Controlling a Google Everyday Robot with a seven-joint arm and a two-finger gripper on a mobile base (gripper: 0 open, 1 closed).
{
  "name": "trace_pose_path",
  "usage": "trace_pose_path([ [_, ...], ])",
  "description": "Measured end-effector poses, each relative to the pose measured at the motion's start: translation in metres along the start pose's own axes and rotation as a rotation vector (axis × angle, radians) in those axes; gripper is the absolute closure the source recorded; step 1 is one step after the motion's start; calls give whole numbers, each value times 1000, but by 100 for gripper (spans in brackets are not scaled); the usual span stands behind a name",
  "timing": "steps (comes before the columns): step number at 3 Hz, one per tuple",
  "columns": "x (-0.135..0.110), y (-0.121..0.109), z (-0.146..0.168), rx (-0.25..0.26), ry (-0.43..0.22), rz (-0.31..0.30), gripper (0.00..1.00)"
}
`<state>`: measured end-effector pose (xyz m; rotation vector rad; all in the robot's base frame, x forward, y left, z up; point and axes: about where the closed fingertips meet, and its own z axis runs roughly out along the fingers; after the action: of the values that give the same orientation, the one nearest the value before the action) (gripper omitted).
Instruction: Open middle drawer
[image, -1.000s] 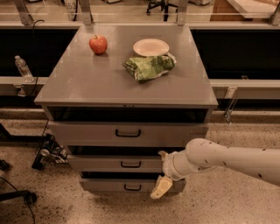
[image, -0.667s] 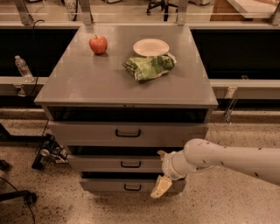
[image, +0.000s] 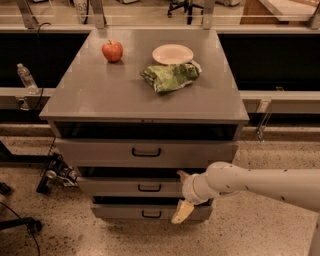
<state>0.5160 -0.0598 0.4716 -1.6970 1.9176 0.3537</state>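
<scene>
The middle drawer (image: 120, 187) is the second of three grey fronts in the cabinet, with a small black loop handle (image: 149, 188) at its centre. Its front sits nearly flush, with a dark gap above it. My gripper (image: 181, 194) is at the end of the white arm coming in from the right. It is in front of the right part of the middle drawer's front, to the right of the handle and apart from it. One fingertip (image: 182, 175) points up and the other, a pale yellow one (image: 181, 212), hangs down over the bottom drawer. The gripper is open and empty.
The top drawer (image: 100, 151) and the bottom drawer (image: 120, 212) have like handles. On the cabinet top (image: 100, 95) lie a red apple (image: 112, 50), a white plate (image: 172, 53) and a green chip bag (image: 170, 76). A water bottle (image: 25, 77) stands at the left.
</scene>
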Motion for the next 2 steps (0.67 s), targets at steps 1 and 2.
trace_pose_path([
  [1, 3, -8, 13, 18, -10, -24, 0],
  [2, 4, -19, 28, 33, -10, -41, 0],
])
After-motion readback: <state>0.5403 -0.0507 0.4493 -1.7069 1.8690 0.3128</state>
